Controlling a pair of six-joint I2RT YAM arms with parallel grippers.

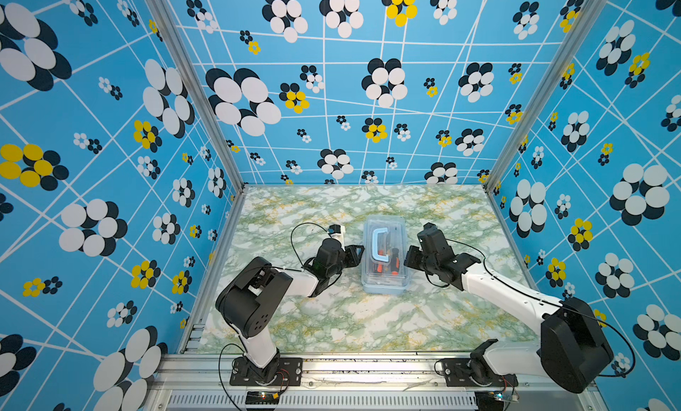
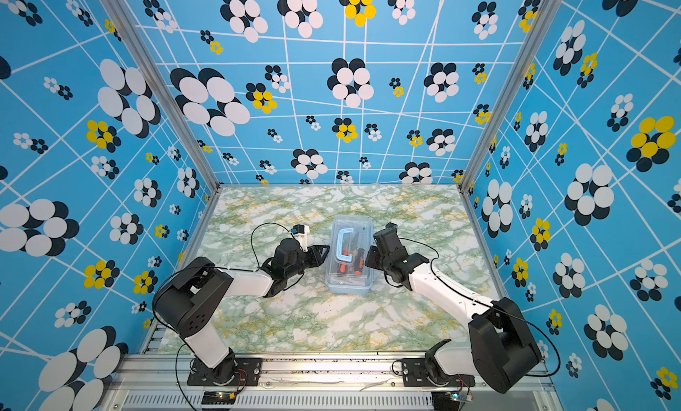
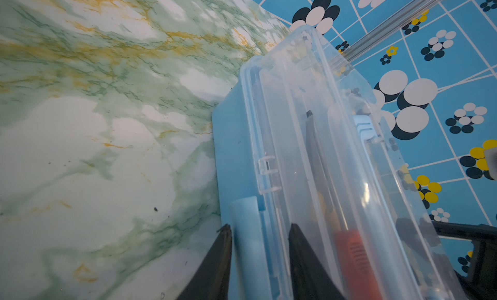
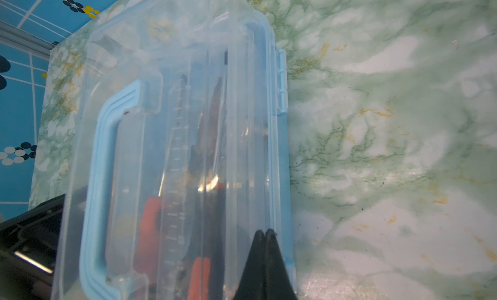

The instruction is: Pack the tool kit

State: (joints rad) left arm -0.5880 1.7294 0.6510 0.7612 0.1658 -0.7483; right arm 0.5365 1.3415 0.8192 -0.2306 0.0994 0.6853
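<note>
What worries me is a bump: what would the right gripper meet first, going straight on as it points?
Probably the clear lid, near its long edge; the shut right gripper looks nearly on it, though depth is unclear.

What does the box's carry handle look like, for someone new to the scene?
On the green marble table, a clear-lidded box sits near the middle. The handle lies on its lid: a pale-blue C-shaped bar, unlike the orange-handled tools seen beneath the lid.

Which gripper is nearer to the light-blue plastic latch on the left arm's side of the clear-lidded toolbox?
Left. The left gripper straddles that latch, one finger on each side. The right gripper, shut, is at the opposite long edge of the toolbox.
</note>
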